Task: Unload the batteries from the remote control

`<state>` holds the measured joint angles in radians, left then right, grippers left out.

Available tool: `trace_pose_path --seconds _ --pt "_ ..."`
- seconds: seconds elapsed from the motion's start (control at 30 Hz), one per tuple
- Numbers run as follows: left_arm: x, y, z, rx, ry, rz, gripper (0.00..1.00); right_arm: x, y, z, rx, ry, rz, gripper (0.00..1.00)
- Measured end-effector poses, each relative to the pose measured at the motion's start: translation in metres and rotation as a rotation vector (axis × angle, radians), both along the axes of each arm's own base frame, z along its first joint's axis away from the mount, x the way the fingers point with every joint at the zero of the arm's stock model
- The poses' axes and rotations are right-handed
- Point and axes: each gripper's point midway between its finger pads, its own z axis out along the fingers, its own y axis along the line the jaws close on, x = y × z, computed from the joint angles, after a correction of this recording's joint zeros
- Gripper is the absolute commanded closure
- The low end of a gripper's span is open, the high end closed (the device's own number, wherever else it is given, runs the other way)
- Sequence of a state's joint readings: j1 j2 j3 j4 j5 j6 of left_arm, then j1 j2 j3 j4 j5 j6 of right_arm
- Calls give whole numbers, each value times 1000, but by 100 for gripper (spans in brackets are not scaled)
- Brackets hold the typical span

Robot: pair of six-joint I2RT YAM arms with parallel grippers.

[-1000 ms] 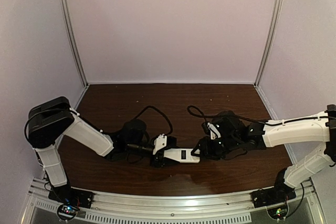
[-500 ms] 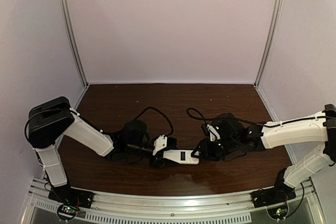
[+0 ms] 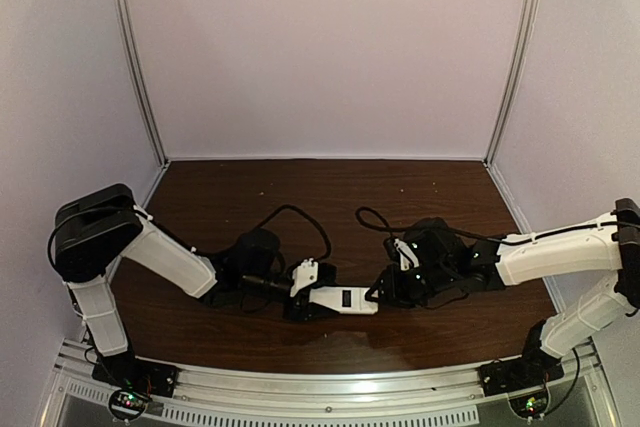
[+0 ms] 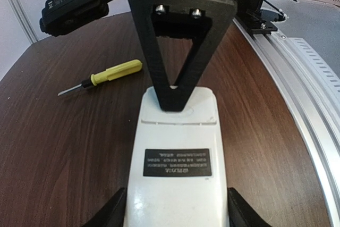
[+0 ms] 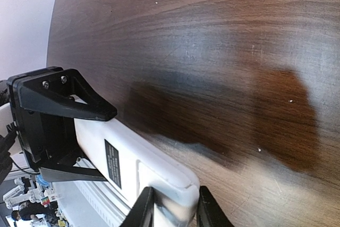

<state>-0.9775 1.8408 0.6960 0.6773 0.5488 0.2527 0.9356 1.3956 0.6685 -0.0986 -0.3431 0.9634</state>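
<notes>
Remote control is held up off the worktop between the two arms. In the top view its long axis runs pretty much 9 to 3 o'clock. The left gripper has the 9 o'clock end, with its jaws clamped across the width and a finger hugging each long edge. The right gripper is on the 3 o'clock end, and its jaws pinch the body through its thickness. So both arms are on it, one per end, and neither is nearer.

From the left wrist you're looking down the remote from 6 toward 12. The plain white back faces up with a dark label sticker, and the right arm's black triangular finger presses on the far end, right by a faint seam. That view also shows a yellow-handled screwdriver lying out at about 10 o'clock, which the top camera doesn't show. The right wrist view confirms both of its fingers touch the end. I can't see the batteries anywhere, so my guess is the back is closed up and the cover has to slide off first.
</notes>
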Motion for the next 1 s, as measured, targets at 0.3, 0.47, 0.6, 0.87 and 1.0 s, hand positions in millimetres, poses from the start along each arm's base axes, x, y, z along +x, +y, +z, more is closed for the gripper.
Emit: trace_pose_path --seconds 0.3,0.47,0.6,0.87,1.0 --pt "0 1 -1 5 4 0 100 -1 1 -1 15 0 0 68" --pt "0 1 -1 3 5 -2 100 -4 0 -4 14 11 9 51" --pt "0 0 0 -1 3 -4 100 -6 -2 -6 4 20 13 45" --pt "0 -1 1 -5 3 -8 100 -7 -4 -4 -13 29 13 43" --pt "1 -3 5 -14 -4 -9 100 -6 -2 -1 -8 25 14 42"
